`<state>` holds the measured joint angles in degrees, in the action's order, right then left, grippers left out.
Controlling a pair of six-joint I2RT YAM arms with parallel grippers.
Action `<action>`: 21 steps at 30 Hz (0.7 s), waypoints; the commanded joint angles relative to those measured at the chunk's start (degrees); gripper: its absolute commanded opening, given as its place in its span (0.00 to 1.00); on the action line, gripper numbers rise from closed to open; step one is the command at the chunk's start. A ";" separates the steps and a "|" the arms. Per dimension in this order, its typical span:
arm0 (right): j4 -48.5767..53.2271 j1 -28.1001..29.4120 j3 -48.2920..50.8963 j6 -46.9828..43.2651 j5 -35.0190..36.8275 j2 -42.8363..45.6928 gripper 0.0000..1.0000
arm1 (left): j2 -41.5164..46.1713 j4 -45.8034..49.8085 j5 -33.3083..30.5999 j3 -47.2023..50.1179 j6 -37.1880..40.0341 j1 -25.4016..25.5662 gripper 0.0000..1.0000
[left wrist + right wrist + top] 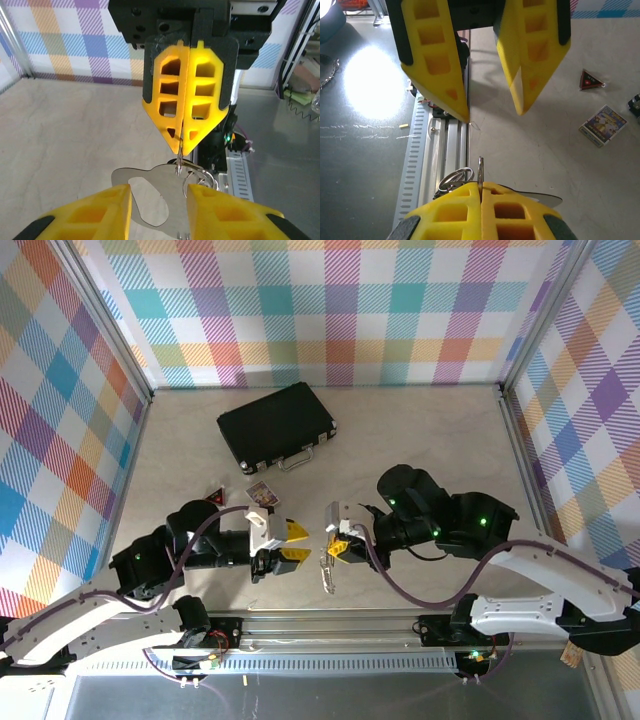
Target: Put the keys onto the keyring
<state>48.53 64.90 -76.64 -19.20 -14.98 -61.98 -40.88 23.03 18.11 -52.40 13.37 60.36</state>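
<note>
My right gripper [480, 185] is shut on the keyring [480, 172], which stands edge-on between its yellow pads. Smaller rings [455, 177] hang beside it, and a flat silver key piece [540, 198] sticks out to the right. In the left wrist view the right gripper [181, 150] pinches the ring from above. The flat silver piece [160, 200] with its large cutout hangs between the yellow fingers [95, 215] of my left gripper [159, 192], which is open and apart from the metal. From above, the left gripper [293, 544] faces the right gripper [340, 540], with the keys [328, 578] dangling below.
A black case [278, 425] lies at the back of the table. A small card box [262, 493] and a red triangle [215, 498] sit just behind the left gripper. A metal rail [330, 625] runs along the near edge, under the hanging keys.
</note>
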 commanded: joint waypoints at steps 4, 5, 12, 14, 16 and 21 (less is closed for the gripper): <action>1.56 1.17 -2.37 -2.42 0.93 -1.15 0.00 | -2.87 0.68 2.75 -2.10 0.04 0.29 0.35; 1.56 1.32 -2.36 -2.50 1.26 -1.29 0.00 | -3.34 0.60 3.11 -2.22 0.00 0.29 0.35; 1.79 2.15 -2.29 -3.14 3.29 -2.19 0.00 | -5.06 -0.15 3.91 -2.18 -0.34 0.26 0.35; 1.85 2.24 -2.30 -3.38 3.87 -2.36 0.00 | -5.40 -0.43 3.95 -2.18 -0.51 0.28 0.35; 1.84 2.44 -2.20 -3.56 4.02 -2.32 0.00 | -5.65 -0.96 3.95 -2.15 -0.61 0.29 0.33; 1.65 2.77 -2.11 -3.47 3.72 -2.11 0.00 | -6.37 -1.92 3.86 -1.62 -0.71 0.28 0.25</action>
<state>50.65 67.11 -76.84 -21.89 -10.85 -64.36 -47.07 23.53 20.58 -52.60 13.06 60.36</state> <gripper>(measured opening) 0.063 0.269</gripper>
